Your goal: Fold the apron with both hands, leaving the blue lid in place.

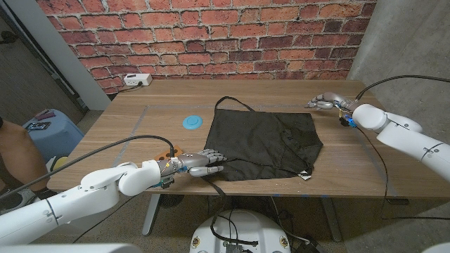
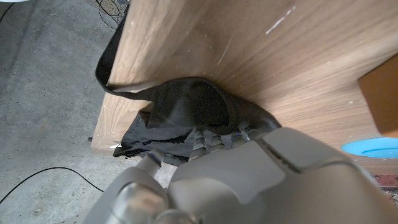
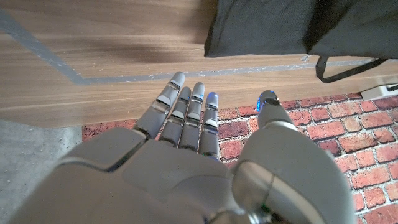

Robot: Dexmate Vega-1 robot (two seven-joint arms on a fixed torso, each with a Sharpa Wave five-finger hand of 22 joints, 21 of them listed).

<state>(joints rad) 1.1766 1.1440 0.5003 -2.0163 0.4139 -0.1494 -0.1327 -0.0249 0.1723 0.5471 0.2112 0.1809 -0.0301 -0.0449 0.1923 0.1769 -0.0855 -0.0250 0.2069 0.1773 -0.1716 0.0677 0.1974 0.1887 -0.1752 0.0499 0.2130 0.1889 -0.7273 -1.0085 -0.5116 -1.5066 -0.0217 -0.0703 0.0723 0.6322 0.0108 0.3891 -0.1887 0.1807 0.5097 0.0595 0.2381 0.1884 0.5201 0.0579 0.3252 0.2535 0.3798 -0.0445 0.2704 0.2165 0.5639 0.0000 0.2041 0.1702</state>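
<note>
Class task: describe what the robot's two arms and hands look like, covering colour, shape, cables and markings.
Both arms are smooth, rounded white shells. The left hand and right hand are grey metal with segmented fingers. Orange parts show at the left wrist, blue and yellow ones at the right. Black cables loop to each wrist.

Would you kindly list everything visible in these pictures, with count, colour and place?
apron: one, black, spread on the table's middle, straps trailing off its far and near edges.
lid: one, blue, round, on the table left of the apron, apart from it.
table: one, wooden, with grey tape lines.
power strip: one, white, at the table's far left corner.
stool: one, blue, on the floor left of the table.
brick wall: red, behind the table.
left hand: grips the apron's near left corner.
right hand: fingers apart, holds nothing, above the table's far right.
</note>
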